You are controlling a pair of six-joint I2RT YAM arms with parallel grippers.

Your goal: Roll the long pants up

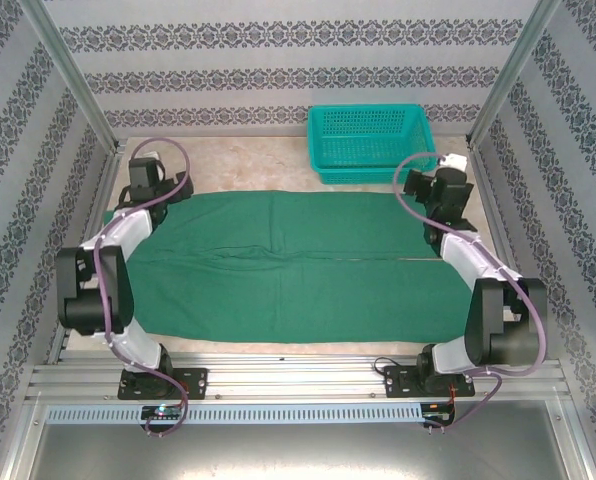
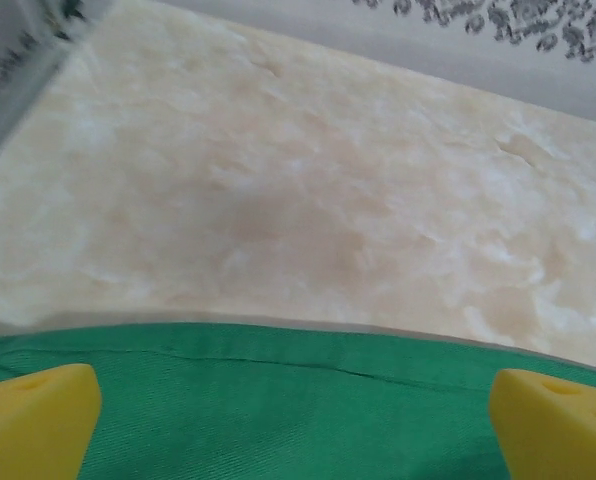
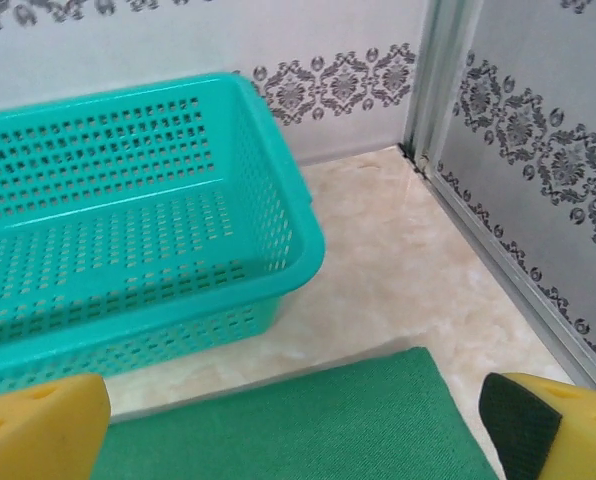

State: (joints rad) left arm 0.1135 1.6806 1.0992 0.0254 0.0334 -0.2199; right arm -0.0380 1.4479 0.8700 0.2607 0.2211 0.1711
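Top external view: we see the long pants (image 1: 298, 265) spread flat across the pale surface (image 1: 248, 160), their length running from left to right, with a line between the two legs along the middle. The left hand (image 1: 146, 185) sits over the far left corner of the cloth, and the right hand (image 1: 440, 190) sits over the far right corner. A teal mesh basket (image 1: 368, 140) stands on the surface beyond the pants, toward the far right, just behind the right hand. From this height we cannot make out how the fingers stand.

Left wrist view: we look past the left hand (image 2: 296, 425), whose yellow fingers (image 2: 33, 420) sit at the two bottom corners of the frame, wide apart and holding nothing. Between and under them lies the far edge of the long pants (image 2: 278, 380), with a thin seam running along it. Beyond the edge we see the bare marbled surface (image 2: 278, 200).

Right wrist view: the right hand (image 3: 298, 425) likewise has its fingers (image 3: 38, 430) spread wide, with nothing between them. A corner of the long pants (image 3: 308, 410) lies flat below. The basket (image 3: 128, 200) stands just beyond the cloth, apart from it, and the surface (image 3: 398, 260) runs to the patterned wall (image 3: 538, 150).
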